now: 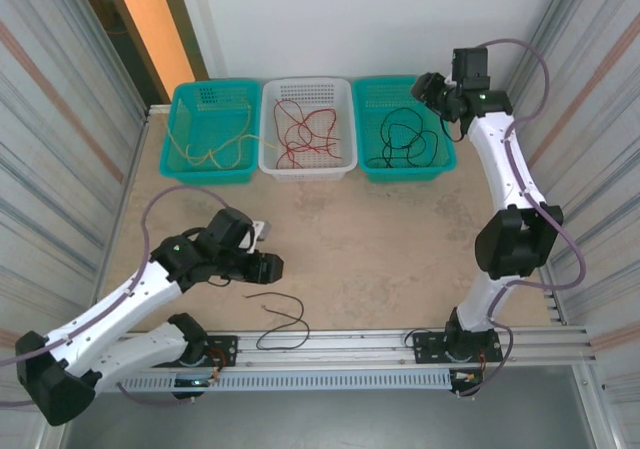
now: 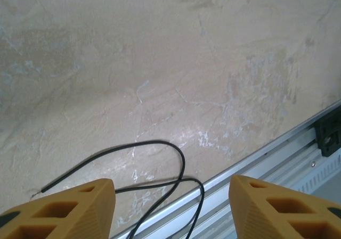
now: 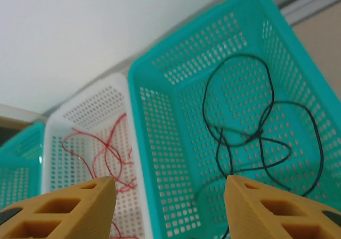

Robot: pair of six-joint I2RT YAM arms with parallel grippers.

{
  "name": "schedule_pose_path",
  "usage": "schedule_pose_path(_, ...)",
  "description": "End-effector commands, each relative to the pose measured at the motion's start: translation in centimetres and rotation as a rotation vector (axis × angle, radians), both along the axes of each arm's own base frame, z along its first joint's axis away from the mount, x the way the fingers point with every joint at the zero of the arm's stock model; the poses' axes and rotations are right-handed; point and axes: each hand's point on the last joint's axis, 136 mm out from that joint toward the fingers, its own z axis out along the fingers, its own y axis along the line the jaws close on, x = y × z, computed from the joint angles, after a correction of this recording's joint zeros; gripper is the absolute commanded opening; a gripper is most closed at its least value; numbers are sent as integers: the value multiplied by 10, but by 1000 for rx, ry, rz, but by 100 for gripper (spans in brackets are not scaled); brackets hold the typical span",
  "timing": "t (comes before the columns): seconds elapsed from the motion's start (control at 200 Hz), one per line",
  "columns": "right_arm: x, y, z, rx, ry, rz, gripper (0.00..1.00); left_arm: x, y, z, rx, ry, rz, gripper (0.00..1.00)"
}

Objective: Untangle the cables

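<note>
— What's the largest thing there?
— The beige table [image 1: 400,239], scuffed pale in patches. Along its far edge stand three slotted baskets side by side: left teal basket [image 1: 172,139], white basket [image 1: 305,172], right teal basket [image 1: 405,173].
— And the grippers?
— The left gripper [image 1: 272,267] hangs low over the table's near side, jaws spread, gripping nothing. The right gripper [image 1: 428,87] hovers above the right teal basket, likewise released.
— The cables?
— Thin, loopy strands. A yellow cable [image 1: 215,152] sprawls in the left teal basket. A red cable [image 1: 305,129] loops over itself in the white basket. A black cable [image 1: 410,134] coils in the right teal basket. A loose black cable [image 1: 285,324] lies on the table beside the metal rail [image 1: 400,344], just ahead of the left gripper.
</note>
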Motion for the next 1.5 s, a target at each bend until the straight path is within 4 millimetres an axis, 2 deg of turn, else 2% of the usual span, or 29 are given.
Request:
schedule_pose_path(0.0,-40,14,16,-29,-36,32,57,-13,3,-26,114,75,-32,61)
schedule_pose_path(0.085,-69,25,14,-43,-39,61,58,-24,-2,-41,200,136,-89,59)
schedule_pose_path(0.22,-115,43,-5,-54,-24,102,59,-51,-19,-55,259,203,-219,56)
schedule_pose_path(0.356,-145,50,-23,-40,7,112,60,-75,-22,-75,340,265,-291,56)
schedule_pose_path(0.411,-153,50,-29,-30,20,109,60,-74,-24,-80,350,267,-285,56)
schedule_pose_path(0.476,-162,52,-34,-18,25,108,60,-63,-29,-80,351,224,-271,58)
schedule_pose_path(0.616,-173,57,-44,-10,42,118,60,-39,-53,-73,296,182,-268,59)
schedule_pose_path(0.701,-178,61,-50,-16,63,136,59,-37,-64,-74,311,195,-321,58)
schedule_pose_path(0.772,-183,69,-54,-25,78,168,59,-37,-64,-79,340,211,-345,57)
schedule_pose_path(0.862,-192,90,-69,-31,119,256,59,-27,-50,-72,361,178,-283,52)
schedule_pose_path(0.947,-207,119,-93,-48,174,348,57,-5,-34,-53,237,165,-133,48)
schedule_pose_path(0.997,-219,140,-110,-65,206,408,54,12,-16,-40,176,141,-15,45)
schedule_pose_path(1.107,-249,184,-144,-123,273,531,50,42,28,-18,111,70,191,48)
schedule_pose_path(1.228,-282,228,-170,-202,333,678,48,65,57,0,34,30,320,49)
schedule_pose_path(1.313,-304,245,-187,-301,417,771,46,80,67,14,2,-1,366,48)
schedule_pose_path(1.498,-347,264,-218,-456,620,946,43,103,76,40,-43,-95,422,48)
